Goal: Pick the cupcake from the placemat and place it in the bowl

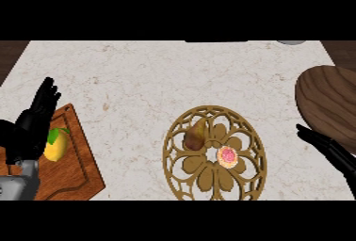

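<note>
Marble counter holds placemat with cupcake; hands apart.

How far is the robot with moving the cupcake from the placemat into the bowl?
Nothing looks done yet. The cupcake lies on the round placemat, beside a pear. Neither hand holds anything: the right hand is open at the right edge, between the placemat and the wooden bowl, and the left hand rests open over the cutting board. Left to do: grasp the cupcake, carry it right and set it in the bowl.
</note>
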Controlling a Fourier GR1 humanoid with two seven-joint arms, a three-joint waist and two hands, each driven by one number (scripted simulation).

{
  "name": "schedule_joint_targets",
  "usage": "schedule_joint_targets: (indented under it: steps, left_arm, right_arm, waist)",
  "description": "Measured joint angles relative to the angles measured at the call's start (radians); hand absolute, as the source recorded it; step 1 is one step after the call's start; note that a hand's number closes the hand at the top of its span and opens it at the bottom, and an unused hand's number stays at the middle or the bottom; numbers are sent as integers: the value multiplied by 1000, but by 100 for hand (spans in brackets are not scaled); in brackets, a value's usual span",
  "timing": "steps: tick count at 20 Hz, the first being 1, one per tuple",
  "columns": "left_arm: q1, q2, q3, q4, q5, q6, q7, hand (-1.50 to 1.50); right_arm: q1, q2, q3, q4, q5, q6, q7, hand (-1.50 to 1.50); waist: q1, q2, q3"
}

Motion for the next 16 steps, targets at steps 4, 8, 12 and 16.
schedule_joint_targets:
  steps: [4,8,12,16]
  left_arm:
    - [-11,-5,15,-11,-10,-14,22,0]
    - [-21,-16,23,-5,-21,-31,24,0]
    - [-22,-26,17,-24,-37,-34,41,0]
    - [-38,-30,20,-1,-37,-51,26,0]
  right_arm:
    - [19,-21,-70,-116,-14,59,118,-150]
    - [-105,-20,-91,-142,-22,140,269,-150]
    - [-276,-45,-95,-138,-64,247,437,-150]
    - [-409,-104,-51,-96,-107,384,549,-150]
  waist:
    - [9,3,0]
    - [19,6,0]
    - [32,8,0]
    - [44,12,-1]
